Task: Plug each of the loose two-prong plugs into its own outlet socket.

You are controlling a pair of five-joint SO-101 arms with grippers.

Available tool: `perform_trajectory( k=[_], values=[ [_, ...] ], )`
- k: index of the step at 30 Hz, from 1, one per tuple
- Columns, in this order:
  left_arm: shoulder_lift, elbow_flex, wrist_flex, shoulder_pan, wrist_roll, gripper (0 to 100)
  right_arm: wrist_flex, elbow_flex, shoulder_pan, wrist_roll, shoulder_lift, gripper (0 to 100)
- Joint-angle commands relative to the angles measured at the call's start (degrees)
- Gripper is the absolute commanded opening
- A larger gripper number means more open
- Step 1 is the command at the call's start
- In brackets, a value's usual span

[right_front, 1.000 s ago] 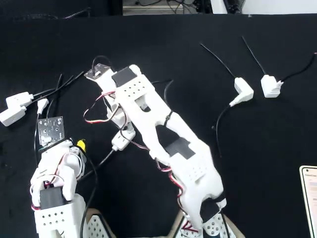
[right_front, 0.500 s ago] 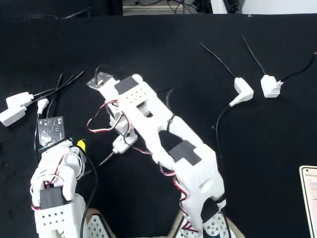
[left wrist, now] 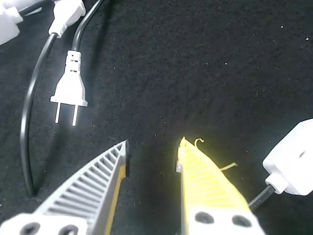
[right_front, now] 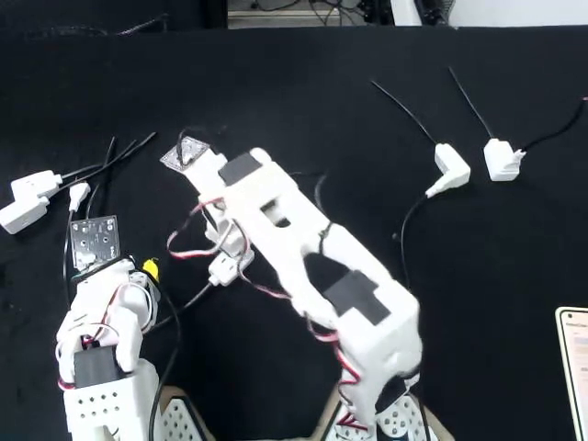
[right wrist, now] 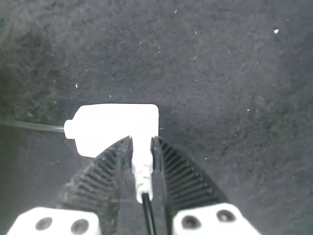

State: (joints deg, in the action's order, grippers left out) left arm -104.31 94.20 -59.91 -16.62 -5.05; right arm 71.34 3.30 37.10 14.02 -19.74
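So, my right gripper [right wrist: 142, 147] was pinched tight on a small white plug with a black cord [right wrist: 142, 166]. The plug's front end touched the long side of a white rectangular outlet socket [right wrist: 115, 126] lying on the black cloth table [right wrist: 220, 58]. My left gripper [left wrist: 152, 149] sat partly open, holding nothing. A white two-prong plug on a black cable [left wrist: 70, 90] lay near it, off its grey finger's [left wrist: 93, 186] side, prongs pointing back toward the gripper.
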Motion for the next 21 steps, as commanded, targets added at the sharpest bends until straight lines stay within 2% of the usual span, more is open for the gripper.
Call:
perform_trajectory(
  k=[1,4,7,9,11,15,21],
  values=[
    [-0.35,-1.45,0.09,-0.48,-0.53,18,-8.18,9.19,1.49,0.35,6.9,1.1],
    [-0.35,-1.45,0.18,-0.4,-0.53,18,-7.38,9.19,1.32,1.58,8.66,5.0],
    [-0.35,-1.45,0.18,-0.48,-0.35,18,-5.36,6.9,1.67,2.73,9.1,19.8],
    [-0.35,-1.54,0.18,-0.57,-0.35,18,-4.31,5.23,2.2,5.89,9.19,25.6],
    [-0.35,-2.15,0.09,-0.84,-0.35,18,-4.04,3.65,2.2,8.53,9.19,24.6],
    [-0.35,-3.65,0.26,-6.11,0.0,18,-3.78,1.45,2.46,13.71,9.19,25.9],
    [-0.35,-6.11,0.44,-14.29,6.07,18,-0.53,-0.13,2.64,27.16,9.19,33.1]
  ],
)
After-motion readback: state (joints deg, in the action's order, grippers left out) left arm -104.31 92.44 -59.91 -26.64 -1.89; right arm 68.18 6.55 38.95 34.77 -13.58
